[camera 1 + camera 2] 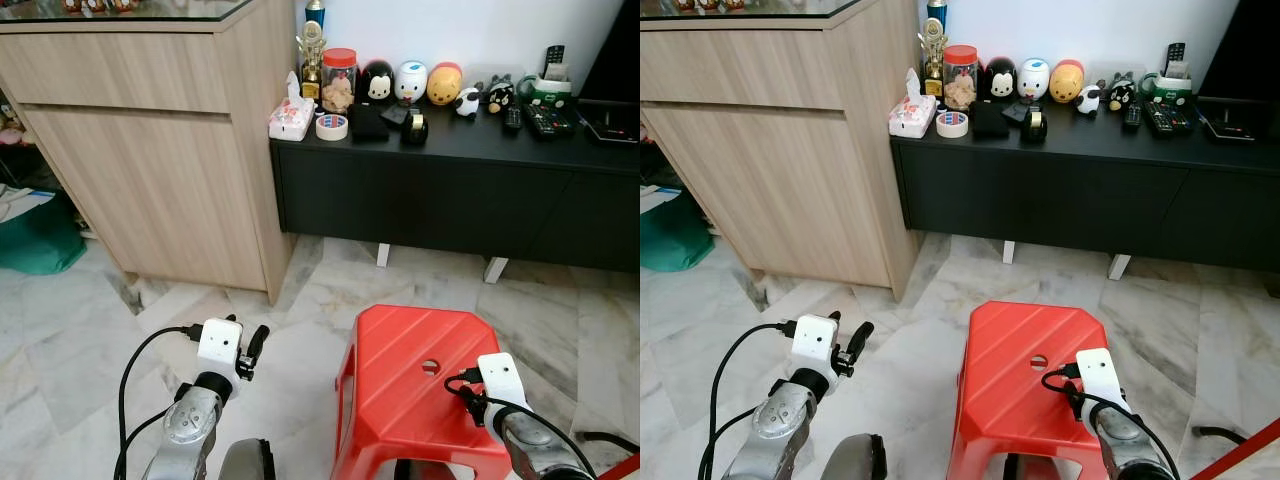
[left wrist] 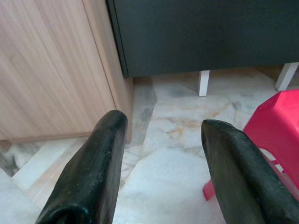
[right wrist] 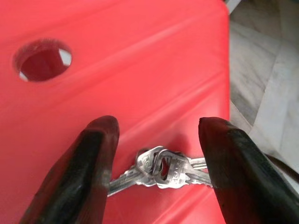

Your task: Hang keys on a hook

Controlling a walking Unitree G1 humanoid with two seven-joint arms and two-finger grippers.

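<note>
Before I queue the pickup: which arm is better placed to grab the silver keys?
Right. The right gripper is open astride the silver keys on the red plastic stool; the left gripper faces bare marble floor.

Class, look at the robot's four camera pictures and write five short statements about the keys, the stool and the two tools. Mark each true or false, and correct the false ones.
1. The keys lie on the red stool. True.
2. The right tool is shut on the keys. False: its fingers stand open on either side of the keys, which lie flat on the seat.
3. The left tool is open over the marble floor. True.
4. The stool seat is solid. False: it has a round hole.
5. The tape roll sits on the floor. False: it sits on the black cabinet.
</note>
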